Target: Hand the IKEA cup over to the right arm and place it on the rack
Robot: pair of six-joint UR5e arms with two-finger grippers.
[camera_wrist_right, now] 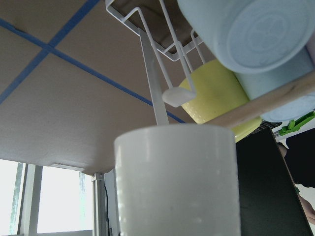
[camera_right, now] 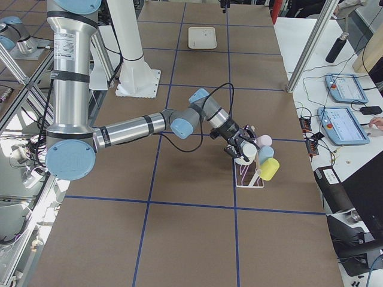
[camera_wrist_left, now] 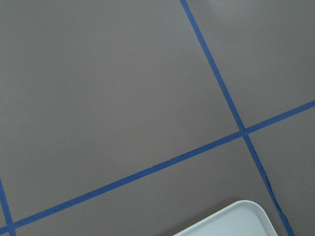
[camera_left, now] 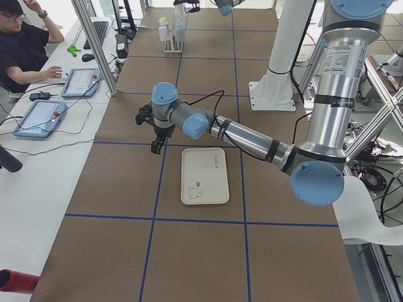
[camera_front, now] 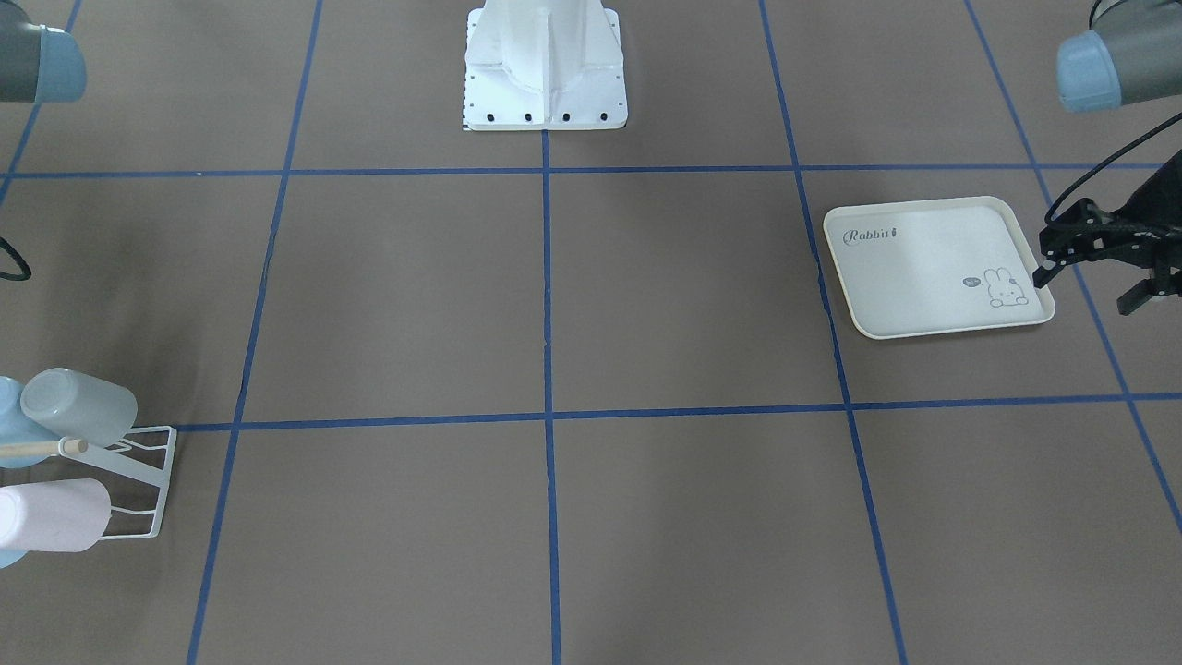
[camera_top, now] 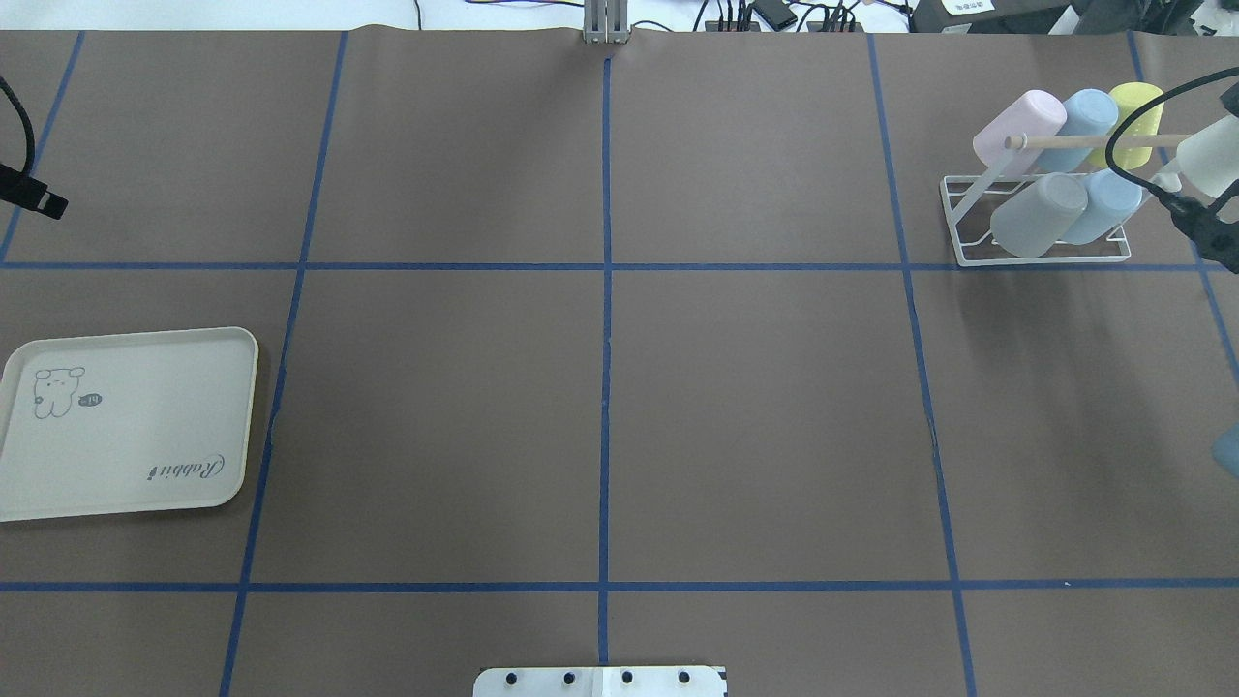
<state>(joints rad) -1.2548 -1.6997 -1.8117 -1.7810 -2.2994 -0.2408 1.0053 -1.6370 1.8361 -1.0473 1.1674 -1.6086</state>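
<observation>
My right gripper (camera_top: 1198, 198) is shut on a white IKEA cup (camera_top: 1212, 155) and holds it tilted at the right end of the white wire rack (camera_top: 1041, 257). In the right wrist view the cup (camera_wrist_right: 177, 182) fills the foreground just under a flat-tipped prong (camera_wrist_right: 172, 96) and the wooden rod (camera_wrist_right: 275, 101). Several pastel cups hang on the rack, among them pink (camera_top: 1016, 126), yellow (camera_top: 1134, 116) and grey (camera_top: 1038, 215) ones. My left gripper (camera_front: 1090, 282) is open and empty beside the tray's edge, far from the rack.
The cream rabbit-print tray (camera_top: 126, 426) lies bare on my left side; its corner shows in the left wrist view (camera_wrist_left: 231, 221). The robot's white base (camera_front: 545, 74) stands at the table's middle edge. Blue tape lines grid the brown table.
</observation>
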